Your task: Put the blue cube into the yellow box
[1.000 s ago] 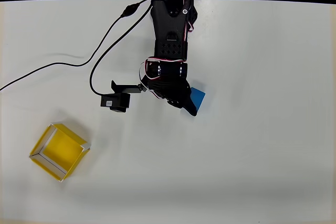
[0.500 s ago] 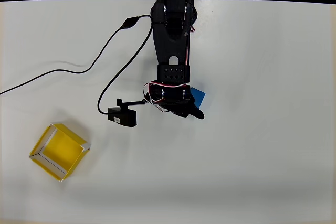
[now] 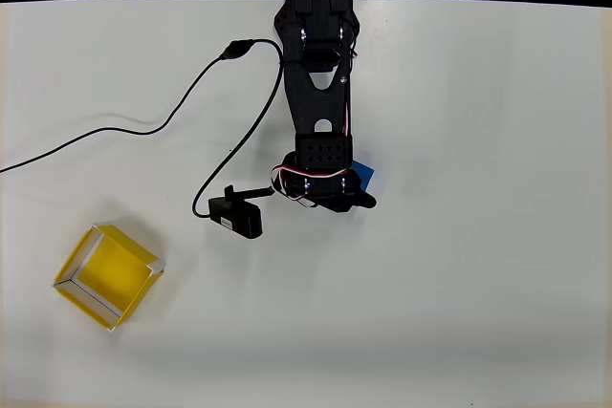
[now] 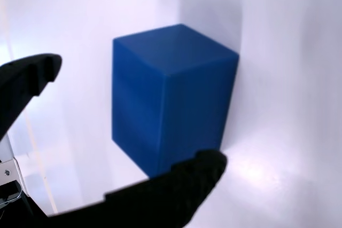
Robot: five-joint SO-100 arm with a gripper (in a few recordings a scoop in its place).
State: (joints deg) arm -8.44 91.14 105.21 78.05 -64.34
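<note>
Now my hand (image 4: 133,126) is spread around the blue cube (image 4: 171,97) at the wrist view's centre, so I'm mid-grasp; next I should pinch, then carry it to the yellow box (image 3: 107,275) at the overhead view's lower left.

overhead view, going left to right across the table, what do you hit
yellow box → small black camera on its bracket → black arm with its claw → blue cube, peeking out at the arm's right edge
</note>
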